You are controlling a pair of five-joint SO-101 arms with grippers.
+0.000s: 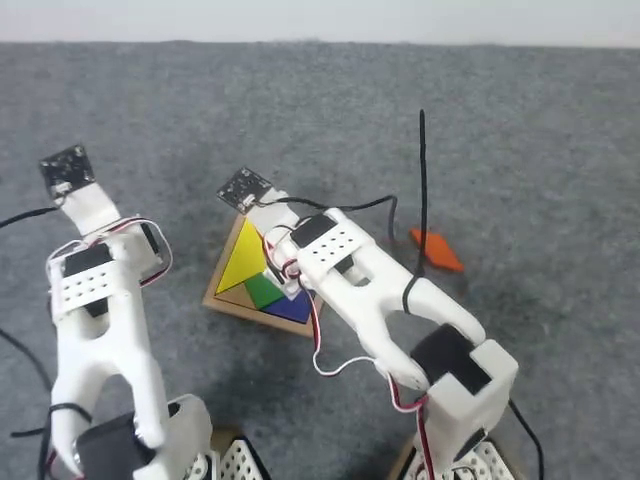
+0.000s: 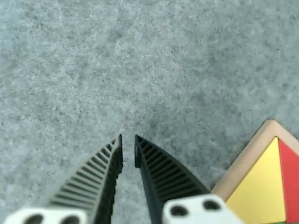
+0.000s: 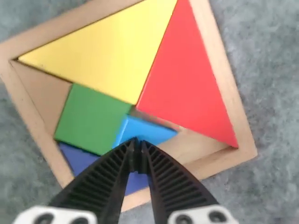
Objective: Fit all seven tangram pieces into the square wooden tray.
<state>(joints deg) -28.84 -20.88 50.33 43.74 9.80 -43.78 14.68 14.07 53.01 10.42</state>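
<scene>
The square wooden tray [image 1: 222, 301] lies on the grey carpet between the two arms. It holds a large yellow triangle [image 3: 107, 51], a large red triangle [image 3: 187, 88], a green square [image 3: 91, 119], a dark blue piece [image 3: 77, 158] and a light blue piece [image 3: 145, 133] that lies askew in the middle. My right gripper [image 3: 137, 142] is shut, its tips down at the edge of the light blue piece. An orange piece [image 1: 436, 250] lies on the carpet to the right of the tray. My left gripper [image 2: 128, 140] hangs shut over bare carpet beside a tray corner [image 2: 247, 161].
A thin black cable [image 1: 422, 190] stands up just left of the orange piece. The right arm [image 1: 350, 265] covers the tray's right half in the high view. The left arm [image 1: 100, 290] stands left of the tray. Grey carpet stretches all around.
</scene>
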